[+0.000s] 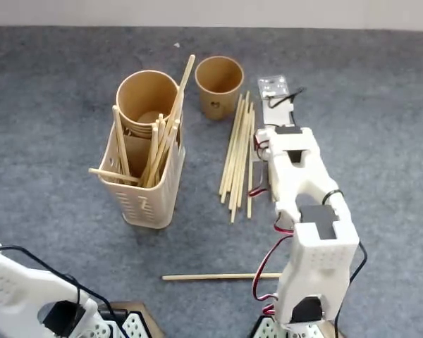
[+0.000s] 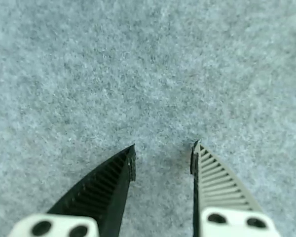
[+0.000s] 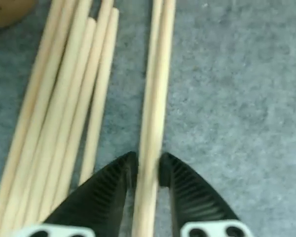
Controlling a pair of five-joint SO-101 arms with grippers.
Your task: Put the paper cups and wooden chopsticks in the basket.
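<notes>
My right gripper (image 3: pixel 146 165) is clamped on the wooden chopsticks (image 3: pixel 155 74), which lie on the carpet (image 3: pixel 246 98) just beside the loose bundle (image 3: pixel 64 98), near the basket (image 1: pixel 151 204). I judge them light, stiff and slick. A hold near mid-length should limit tilting. My left gripper (image 2: pixel 163 158) stands released over bare carpet.

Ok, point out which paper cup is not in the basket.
The cup standing upright on the carpet beside the loose chopsticks; the other cup sits inside the basket.
</notes>
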